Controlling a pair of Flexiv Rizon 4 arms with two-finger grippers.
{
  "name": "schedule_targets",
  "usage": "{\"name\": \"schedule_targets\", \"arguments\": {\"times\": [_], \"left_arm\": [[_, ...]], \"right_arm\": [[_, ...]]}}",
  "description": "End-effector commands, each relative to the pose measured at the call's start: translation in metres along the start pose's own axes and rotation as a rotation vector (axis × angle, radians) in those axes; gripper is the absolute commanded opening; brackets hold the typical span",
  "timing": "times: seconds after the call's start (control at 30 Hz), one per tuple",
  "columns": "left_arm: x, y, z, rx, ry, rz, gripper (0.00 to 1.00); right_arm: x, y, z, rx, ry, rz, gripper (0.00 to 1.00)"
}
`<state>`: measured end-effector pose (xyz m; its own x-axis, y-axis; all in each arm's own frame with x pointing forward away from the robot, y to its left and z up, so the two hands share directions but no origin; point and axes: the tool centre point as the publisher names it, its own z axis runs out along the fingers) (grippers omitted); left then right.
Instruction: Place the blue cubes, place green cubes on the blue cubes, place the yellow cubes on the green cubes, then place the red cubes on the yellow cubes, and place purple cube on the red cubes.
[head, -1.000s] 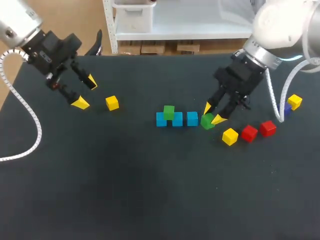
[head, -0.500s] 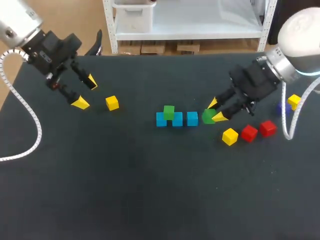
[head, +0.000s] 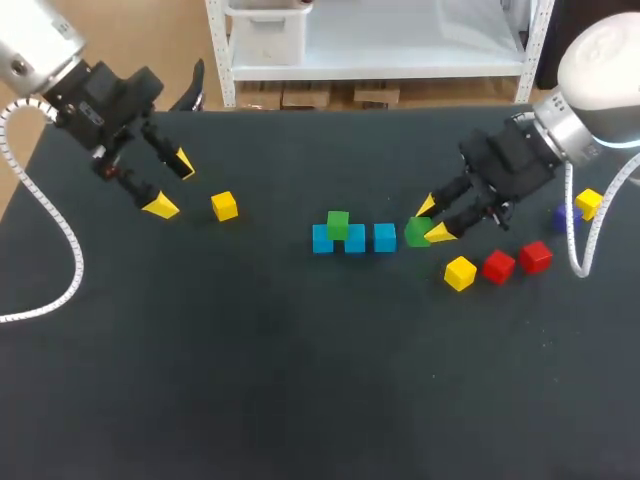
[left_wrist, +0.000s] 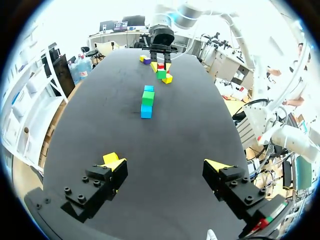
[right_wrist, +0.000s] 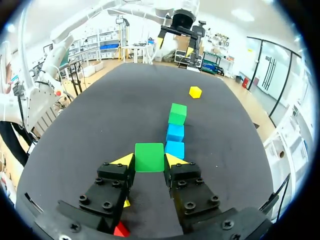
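1. The dark matte table (head: 300, 400) carries everything. The build sits about mid-table and the spare cubes are off to my right side.
2. My left gripper (head: 171, 185) hangs wide open and empty near the far left corner, with a loose yellow cube (head: 224, 206) just beside it. It's well out of the way, which is fine.
3. My right gripper (head: 431, 220) is clamped on a green cube (right_wrist: 149, 157), with one yellow tip on each side face and the cube square between them. It's just beside the near end of the row of three blue cubes (head: 354, 240).
4. One green cube (head: 338, 224) already sits on the row toward its far end, so I reckon this one goes on the free blue tops next to it.
5. To do it well, I'd lift clear of the blue tops first, then line up using the wrist view. I'd come straight down, keep from bumping the seated green, and open only once it rests flat.
6. Waiting nearby are another yellow cube (head: 460, 272) and two red cubes (head: 498, 266).
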<state>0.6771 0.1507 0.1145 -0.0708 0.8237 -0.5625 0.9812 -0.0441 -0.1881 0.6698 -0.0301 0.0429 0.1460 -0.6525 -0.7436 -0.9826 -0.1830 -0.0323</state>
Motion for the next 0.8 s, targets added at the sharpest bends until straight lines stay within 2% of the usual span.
{"name": "schedule_targets", "arguments": {"times": [0.03, 0.1, 0.27, 0.8], "left_arm": [[0.0, 0.001, 0.0, 0.001, 0.0, 0.002, 1.0], [0.0, 0.001, 0.0, 0.001, 0.0, 0.002, 1.0], [0.0, 0.001, 0.0, 0.001, 0.0, 0.002, 1.0], [0.0, 0.001, 0.0, 0.001, 0.0, 0.002, 1.0]], "right_arm": [[0.0, 0.0, 0.0, 0.0, -0.002, -0.001, 0.0], [-0.004, -0.002, 0.004, 0.011, 0.066, -0.014, 0.0], [-0.014, -0.008, 0.013, 0.066, 0.148, 0.004, 0.0], [-0.031, -0.019, 0.027, 0.139, 0.245, 0.091, 0.0]]}}
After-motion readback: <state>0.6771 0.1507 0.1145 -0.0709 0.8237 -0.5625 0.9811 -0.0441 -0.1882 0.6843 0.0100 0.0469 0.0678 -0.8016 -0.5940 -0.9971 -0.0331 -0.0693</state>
